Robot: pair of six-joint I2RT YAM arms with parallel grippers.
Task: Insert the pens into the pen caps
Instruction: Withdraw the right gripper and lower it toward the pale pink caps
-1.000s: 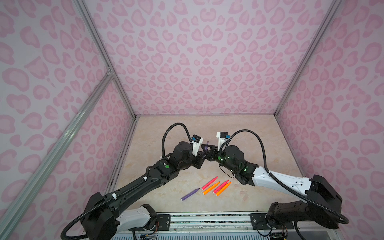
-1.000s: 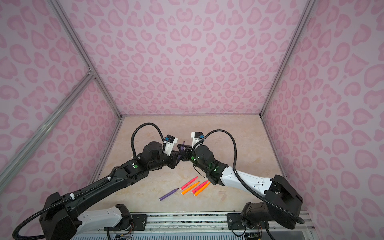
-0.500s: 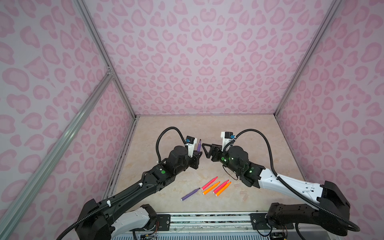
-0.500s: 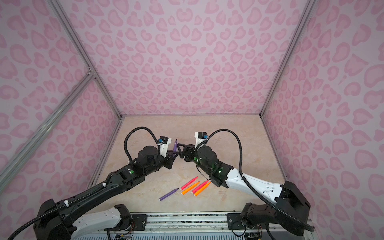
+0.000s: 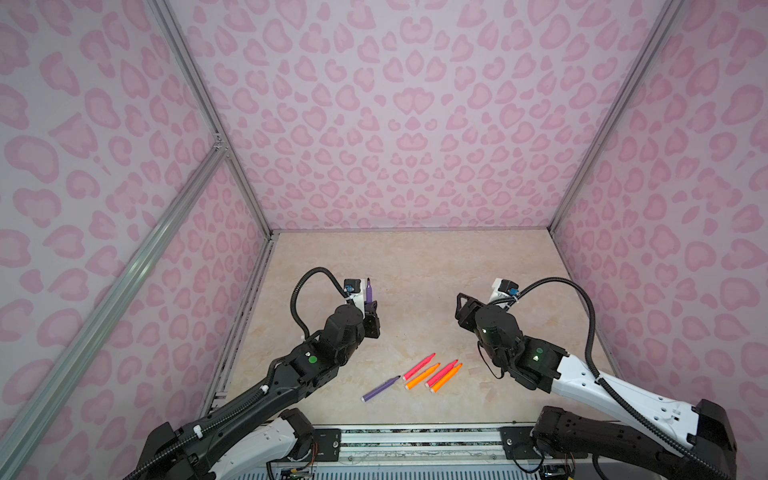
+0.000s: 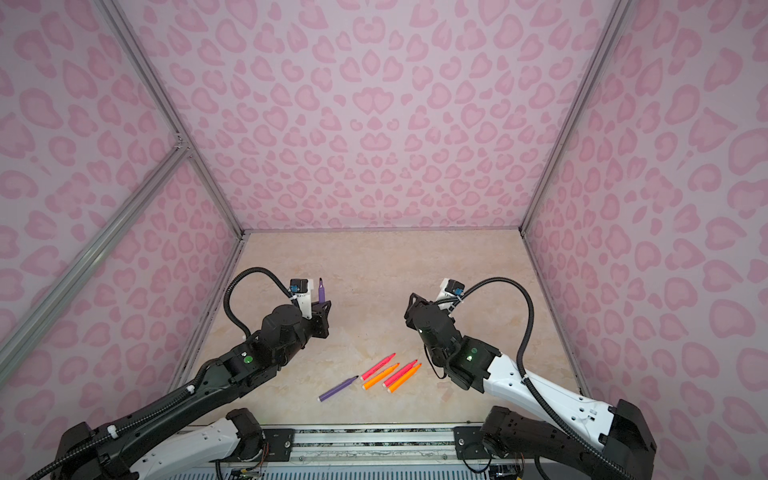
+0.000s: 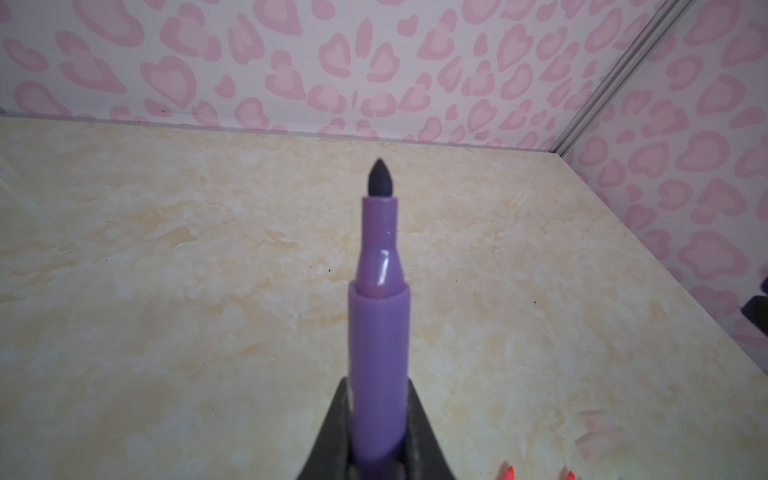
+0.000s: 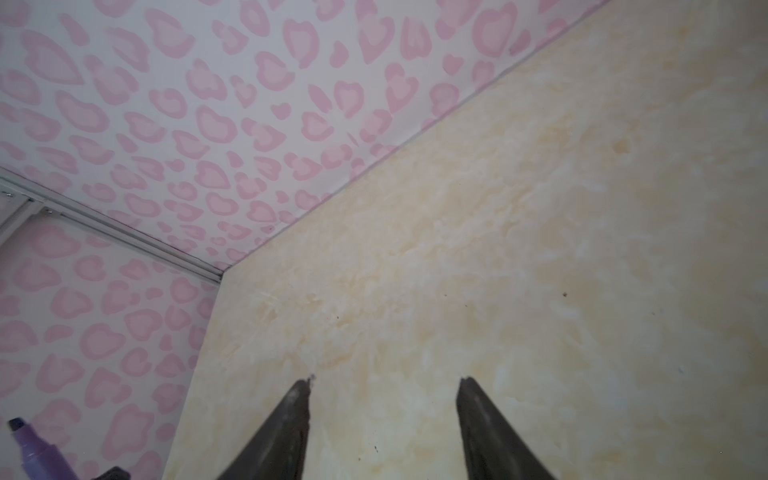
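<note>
Above the counter (image 5: 415,270), towards its left side, the left fingers (image 7: 332,440) are clamped tight on the lower barrel of a purple pen (image 7: 376,332), and it stands upright with its dark felt tip bare. No cap on it! Across the gap, the right fingers (image 8: 286,432) stand partly apart with nothing between them.

Down near the front edge lie the other five, almost side by side: a second purple pen (image 5: 380,388), then two pink-red pens (image 5: 419,366) and two orange pens (image 5: 446,378) in alternating order, all angled the same way.

And the caps? Just beside that row there's a faint pale shape (image 7: 594,428), probably one clear pen cap, though it's too washed out against the beige to be sure.

These pens look light, stiff and glossy, so likely slippery. The thick barrel is the place to pinch, well below the narrow neck, leaving the tip free. A cap should be lighter again and hard to spot, and is best squeezed gently across its closed end with the mouth left clear.

No brand, label or writing reads on the barrel.
</note>
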